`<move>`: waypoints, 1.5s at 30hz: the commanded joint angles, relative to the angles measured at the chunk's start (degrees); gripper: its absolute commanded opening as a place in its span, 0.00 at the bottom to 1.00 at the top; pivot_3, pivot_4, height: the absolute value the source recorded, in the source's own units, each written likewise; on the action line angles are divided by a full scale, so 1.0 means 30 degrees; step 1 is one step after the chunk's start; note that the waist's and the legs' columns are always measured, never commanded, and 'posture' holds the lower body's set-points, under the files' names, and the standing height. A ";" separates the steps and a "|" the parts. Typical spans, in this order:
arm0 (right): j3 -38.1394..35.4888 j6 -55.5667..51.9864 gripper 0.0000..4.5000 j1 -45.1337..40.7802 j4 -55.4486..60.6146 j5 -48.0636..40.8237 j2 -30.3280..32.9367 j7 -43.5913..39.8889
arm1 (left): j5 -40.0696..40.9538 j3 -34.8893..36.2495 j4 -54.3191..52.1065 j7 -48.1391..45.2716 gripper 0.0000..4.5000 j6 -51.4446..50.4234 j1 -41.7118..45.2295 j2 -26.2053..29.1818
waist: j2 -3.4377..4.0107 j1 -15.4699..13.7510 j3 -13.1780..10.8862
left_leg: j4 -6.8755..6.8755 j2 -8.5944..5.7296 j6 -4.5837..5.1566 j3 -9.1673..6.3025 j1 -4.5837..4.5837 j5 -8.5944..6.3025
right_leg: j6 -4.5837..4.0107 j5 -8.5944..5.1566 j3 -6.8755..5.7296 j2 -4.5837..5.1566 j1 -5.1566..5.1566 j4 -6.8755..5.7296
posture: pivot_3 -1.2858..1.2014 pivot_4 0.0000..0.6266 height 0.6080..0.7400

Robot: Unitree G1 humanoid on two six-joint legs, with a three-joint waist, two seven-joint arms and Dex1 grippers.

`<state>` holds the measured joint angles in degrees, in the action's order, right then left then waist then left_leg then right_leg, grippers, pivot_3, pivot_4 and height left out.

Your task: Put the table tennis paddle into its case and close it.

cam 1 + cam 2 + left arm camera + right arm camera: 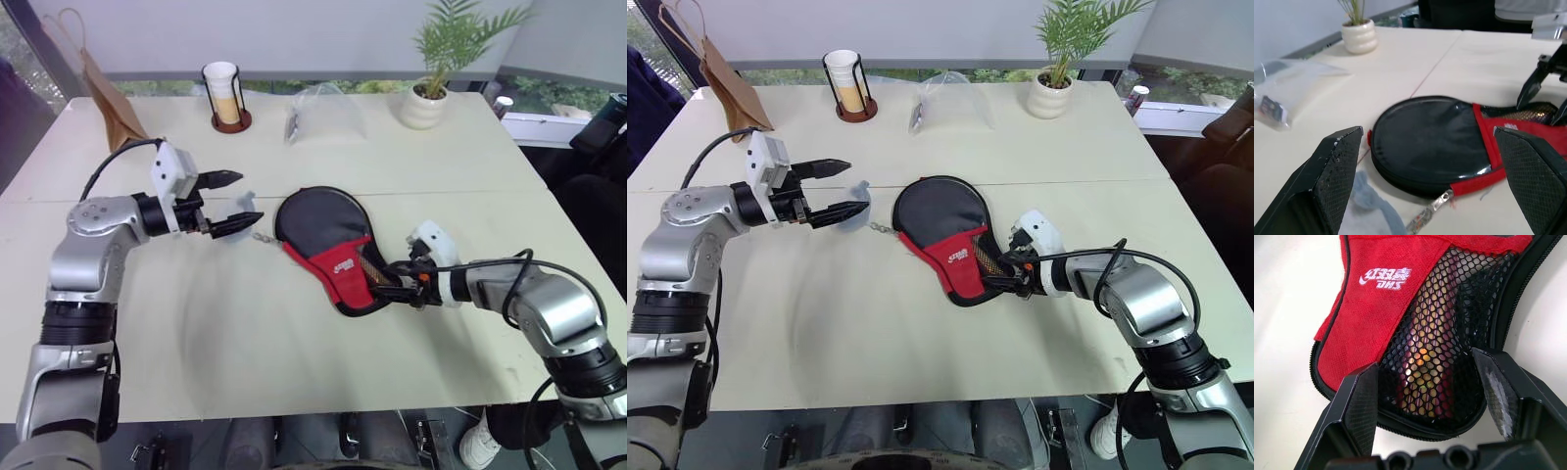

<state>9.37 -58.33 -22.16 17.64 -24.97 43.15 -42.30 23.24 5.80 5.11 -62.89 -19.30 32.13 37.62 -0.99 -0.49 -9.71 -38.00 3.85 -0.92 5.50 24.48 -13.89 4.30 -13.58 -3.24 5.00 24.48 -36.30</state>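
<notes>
The case (328,240) lies flat mid-table, black round part toward the far left, red panel and mesh pocket (1449,323) toward my right arm. The table tennis paddle is hidden; only a dim brownish shape shows through the mesh. My right gripper (380,282) is open, tilted down, and its fingers (1361,406) straddle the case's narrow mesh end. To the left of the case my left gripper (250,198) hangs level above the table, wide open and empty. The zip pull chain (1427,213) trails from the case's left edge.
A small grey pouch (240,211) lies just under the left gripper. At the far edge stand a cup in a holder (225,93), a clear plastic bag (318,113) and a potted plant (426,98). A brown paper bag (108,98) leans at far left.
</notes>
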 commanded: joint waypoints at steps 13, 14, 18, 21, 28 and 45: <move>0.2609 -0.3397 0.01 0.1531 0.2664 0.0299 -0.0118 0.0523 | 0.0558 0.0866 -0.1203 0.1225 0.99 0.0163 -0.0207 0.0486 | -0.0266 0.0063 0.0199 | 0.0006 0.0008 -0.0003 -0.0049 -0.0035 -0.0003 | -0.0012 -0.0009 -0.0017 -0.0001 -0.0047 0.0014 | 0.52 0.24 1.00; 0.2507 -0.4013 0.01 0.1735 0.3158 0.0045 -0.0206 0.0660 | 0.0572 0.0851 -0.1164 0.1245 0.99 0.0189 -0.0171 0.0497 | -0.0284 0.0041 0.0216 | 0.0009 0.0009 -0.0004 -0.0054 -0.0034 -0.0004 | -0.0015 -0.0010 -0.0021 0.0000 -0.0048 0.0017 | 0.52 0.24 1.00; 0.1844 -0.4421 0.01 0.2410 0.4273 -0.0058 -0.0652 0.1384 | 0.0568 0.0761 -0.1104 0.1296 0.99 0.0280 -0.0125 0.0446 | -0.0353 -0.0002 0.0271 | 0.0040 0.0010 -0.0002 -0.0077 -0.0030 -0.0007 | -0.0022 -0.0015 -0.0039 -0.0001 -0.0053 0.0051 | 0.52 0.24 1.00; 0.1384 -0.3726 0.01 0.2267 0.3892 0.0314 -0.0669 0.1575 | 0.0530 0.0675 -0.1043 0.1275 0.99 0.0402 -0.0192 0.0375 | -0.0333 -0.0012 0.0258 | 0.0042 0.0008 -0.0002 -0.0090 -0.0021 -0.0007 | -0.0022 -0.0013 -0.0041 0.0010 -0.0048 0.0059 | 0.52 0.24 1.00; -0.0529 -0.2354 0.54 0.0592 0.2854 -0.0148 -0.0382 0.0889 | 0.0503 0.0432 -0.0905 0.1311 0.99 0.0494 -0.0062 0.0092 | -0.0287 -0.0026 0.0223 | 0.0035 0.0002 -0.0003 -0.0096 -0.0011 -0.0007 | -0.0024 -0.0005 -0.0041 0.0020 -0.0032 0.0059 | 0.52 0.24 1.00; -0.0494 -0.2234 0.99 -0.2722 0.1272 -0.0924 0.1700 -0.0802 | 0.0454 0.0391 -0.0800 0.1365 0.99 0.0781 0.0062 -0.0034 | -0.0195 -0.0017 0.0141 | 0.0041 0.0002 -0.0001 -0.0072 0.0019 -0.0007 | -0.0023 -0.0006 -0.0041 0.0014 0.0004 0.0060 | 0.52 0.24 1.00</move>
<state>8.22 -66.59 -29.03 23.32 -29.22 47.87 -45.04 24.30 6.29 3.87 -59.04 -18.11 31.28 37.39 -1.57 -0.54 -9.29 -37.88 3.85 -0.92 5.29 24.53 -13.91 4.24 -13.60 -3.36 5.04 24.50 -36.11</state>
